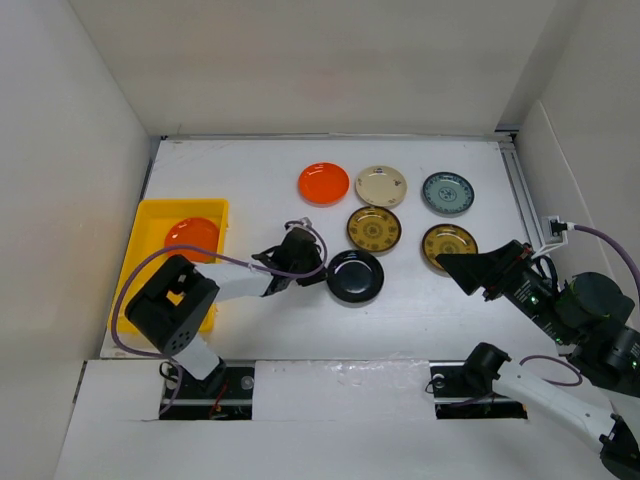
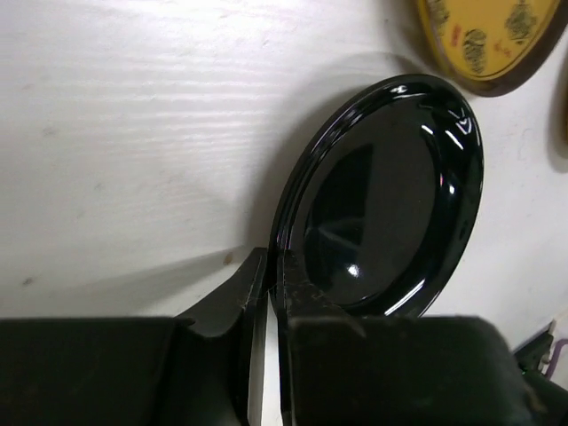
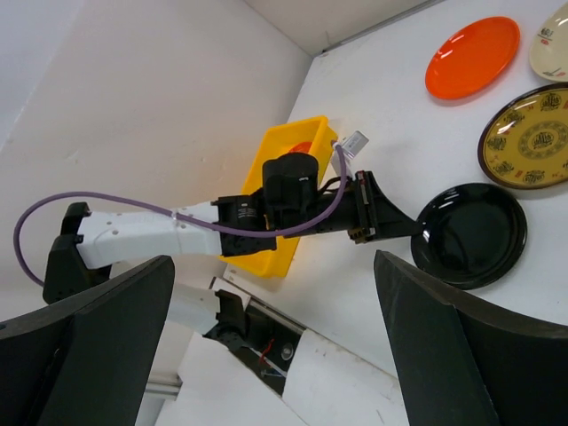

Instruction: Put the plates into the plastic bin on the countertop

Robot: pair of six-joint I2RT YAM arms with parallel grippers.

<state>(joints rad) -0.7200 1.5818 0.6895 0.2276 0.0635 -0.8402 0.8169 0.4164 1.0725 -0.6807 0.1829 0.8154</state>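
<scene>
At the far left, the shallow rectangular bright yellow plastic bin (image 1: 148, 225) sits on the matte white countertop (image 1: 250, 170), with a smooth orange round plate (image 1: 192, 238) lying inside it. To its right, my left gripper (image 2: 269, 264) is pinched tight on the near rim of the glossy black round plate (image 2: 390, 195), out on the countertop apart from the bin. Farther right, my right gripper (image 1: 452, 263) hangs with its fingers spread wide, holding nothing, near a brown-gold patterned round plate (image 1: 449, 241).
</scene>
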